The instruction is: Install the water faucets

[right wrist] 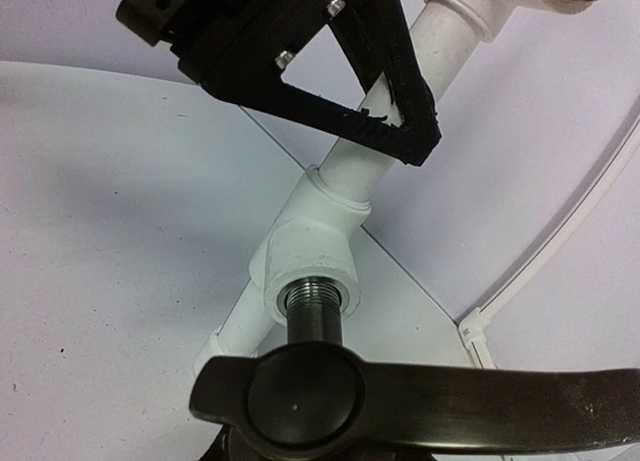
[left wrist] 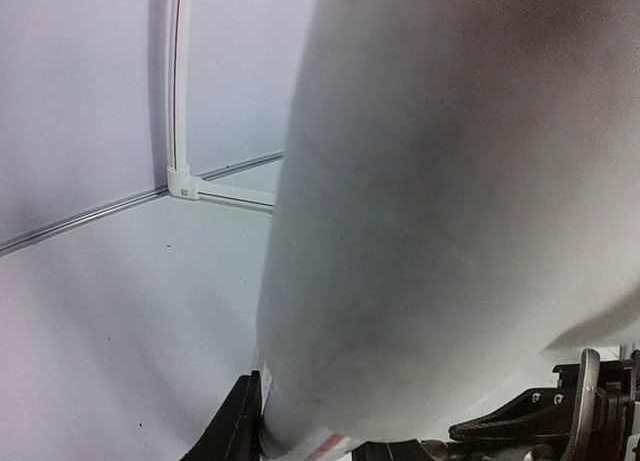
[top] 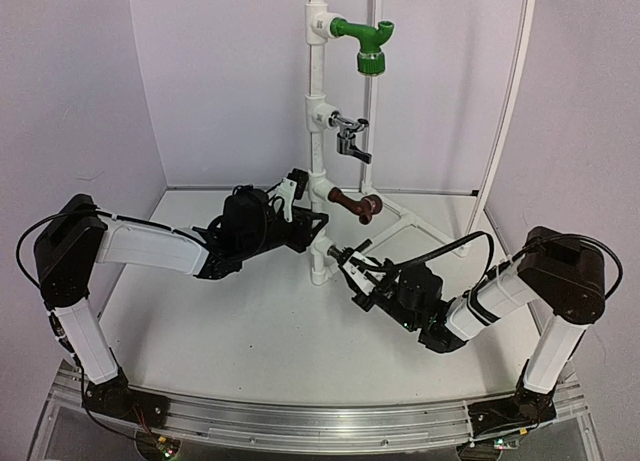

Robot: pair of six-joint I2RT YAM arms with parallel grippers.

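A white upright pipe [top: 318, 131] carries a green faucet [top: 368, 41], a silver faucet [top: 350, 137] and a brown faucet [top: 356, 204] on its tees. My right gripper [top: 352, 267] is shut on the dark grey-black faucet [right wrist: 400, 401]. The faucet's threaded end [right wrist: 312, 297] sits in the mouth of the lowest white tee [right wrist: 305, 251], with several threads still showing. My left gripper [top: 312, 224] is shut on the pipe just above that tee. In the left wrist view the pipe [left wrist: 450, 201] fills the frame between my black fingers [left wrist: 238, 429].
A thin white frame tube [top: 505, 111] rises at the right, and a floor tube [top: 425, 221] runs from the pipe's foot to the middle of the frame's bottom tube. The enclosure's walls stand close behind the pipe. An aluminium rail [top: 320, 421] runs along the near edge.
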